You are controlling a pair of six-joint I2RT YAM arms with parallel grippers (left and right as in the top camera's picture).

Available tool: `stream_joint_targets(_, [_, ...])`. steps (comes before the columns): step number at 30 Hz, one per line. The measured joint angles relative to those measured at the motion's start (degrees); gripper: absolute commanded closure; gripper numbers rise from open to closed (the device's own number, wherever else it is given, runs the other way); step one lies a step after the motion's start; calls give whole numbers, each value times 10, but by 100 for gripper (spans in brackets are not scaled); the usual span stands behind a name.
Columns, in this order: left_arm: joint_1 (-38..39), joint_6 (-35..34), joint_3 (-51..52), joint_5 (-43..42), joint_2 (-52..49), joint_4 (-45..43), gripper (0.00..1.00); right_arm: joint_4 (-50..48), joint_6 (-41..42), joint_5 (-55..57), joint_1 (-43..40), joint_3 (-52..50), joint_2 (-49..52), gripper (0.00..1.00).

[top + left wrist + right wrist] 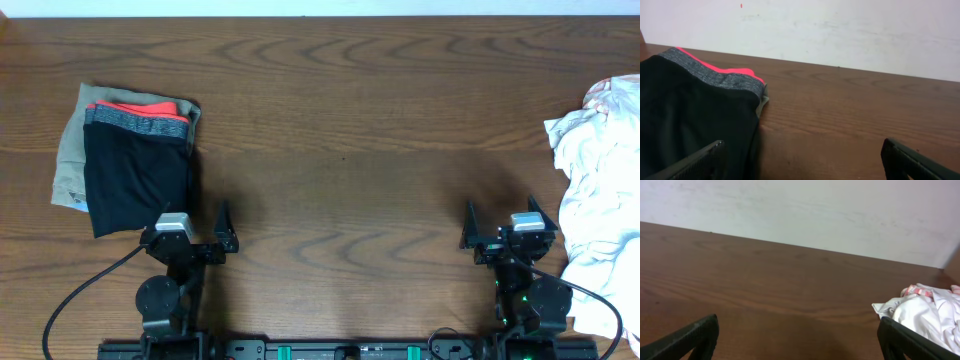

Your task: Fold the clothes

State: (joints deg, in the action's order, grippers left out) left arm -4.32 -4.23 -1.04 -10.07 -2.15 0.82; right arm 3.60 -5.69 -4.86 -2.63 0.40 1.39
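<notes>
- Both grippers are released: the left gripper [192,225] and the right gripper [503,218] stand with the jaws wide apart and nothing between them, well above the table [340,130] near its front edge.
- The clothes to fold are the crumpled white heap [592,200] at the right edge of the table, just beside the right gripper. A striped piece [603,92] shows at its far end (the heap runs partly out of the overhead view).
- At the left lies a folded stack [135,185], black with a grey band, on a beige garment [66,165]. The left gripper is at its near corner; whether it touches, I cannot tell.
- The step in hand, as I judge it, is to bring one garment to the bare middle of the table.
- To do it well, the right gripper should pinch a single edge, not a bunch, and drag slowly. The left gripper can then take the opposite edge, so the cloth lies flat before any fold.
- The left arm should move away without disturbing the stack.
</notes>
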Motion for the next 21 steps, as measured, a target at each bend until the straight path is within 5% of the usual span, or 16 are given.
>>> stream_joint_targets(21, [0,0,-9,-5,-2,14,2,0,0,0,0,0,0,1])
